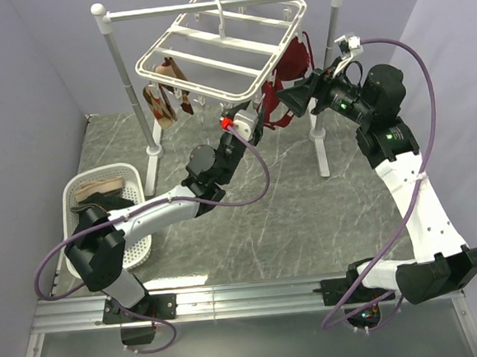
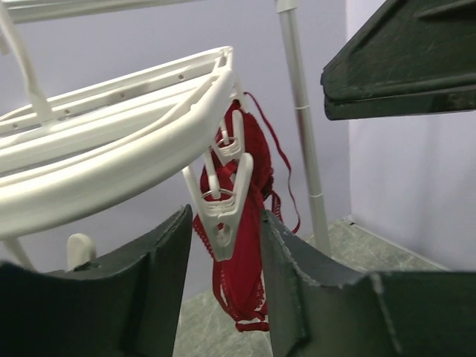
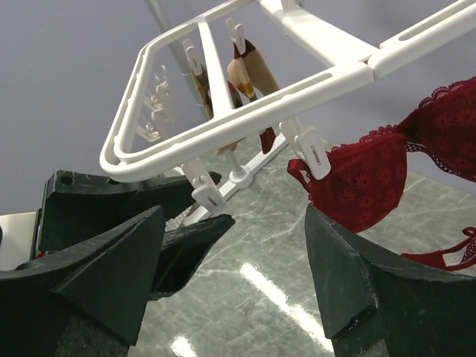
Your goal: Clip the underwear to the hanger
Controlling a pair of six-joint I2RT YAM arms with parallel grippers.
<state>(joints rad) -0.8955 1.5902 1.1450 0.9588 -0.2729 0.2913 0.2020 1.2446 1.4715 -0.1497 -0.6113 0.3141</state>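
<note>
Left claw (image 2: 225,223) parted around slim white plastic clip (image 2: 222,201), right claw (image 3: 234,223) spread wide

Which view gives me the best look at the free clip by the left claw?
Left wrist: the clip hangs large, whole, between the left claw's fingers. Right wrist shows it smaller; top external barely shows it.

Your hanger (image 1: 220,52) at twelve o'clock is plain white, and so are its clips (image 2: 223,197). At one o'clock the bra (image 1: 293,62) is dark red with a lace pattern. At eleven o'clock the hanging garment (image 1: 166,97) is tan-and-red argyle. The basket (image 1: 131,174) at nine o'clock is white lattice, with the underwear (image 1: 108,205) showing black inside. Your table (image 1: 307,214) is grey marble with pale veins. Both cables (image 1: 415,57) are purple.
</note>
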